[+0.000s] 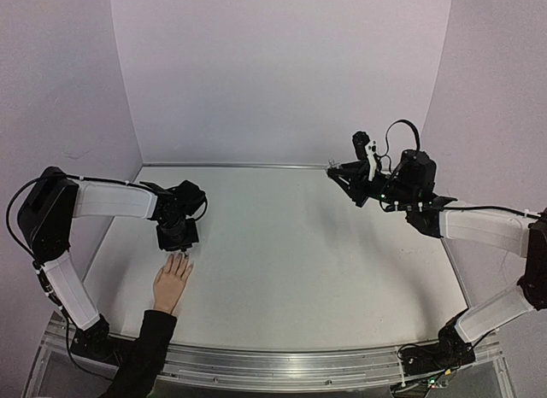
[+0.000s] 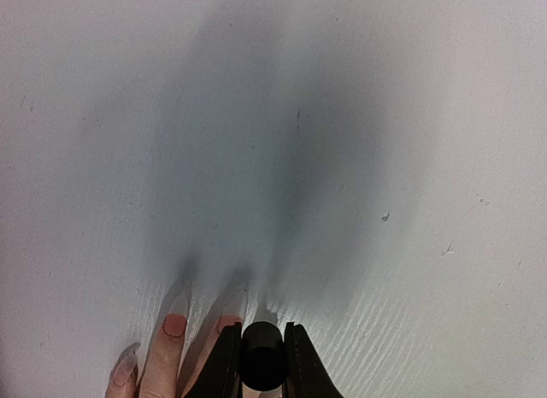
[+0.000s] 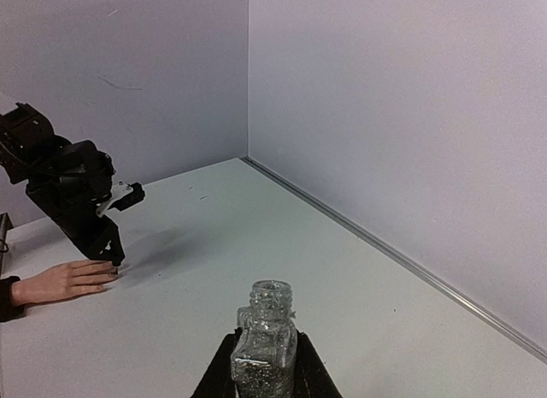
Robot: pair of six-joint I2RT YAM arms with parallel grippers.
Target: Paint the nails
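Left wrist view: left gripper (image 2: 261,334), jaws clamped on a black brush cap (image 2: 261,364), hovers over the nails (image 2: 174,324) at the table's (image 1: 299,261) 8 o'clock, apparently mid-coat; next stroke needs gentle lowering, while right gripper (image 3: 263,355) clasps the open bottle (image 3: 270,308).

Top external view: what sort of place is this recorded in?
Probably a robot lab test cell, not a salon: a white table boxed in by plain walls, a metal rail along its near edge, and a real person's hand standing in for a client.
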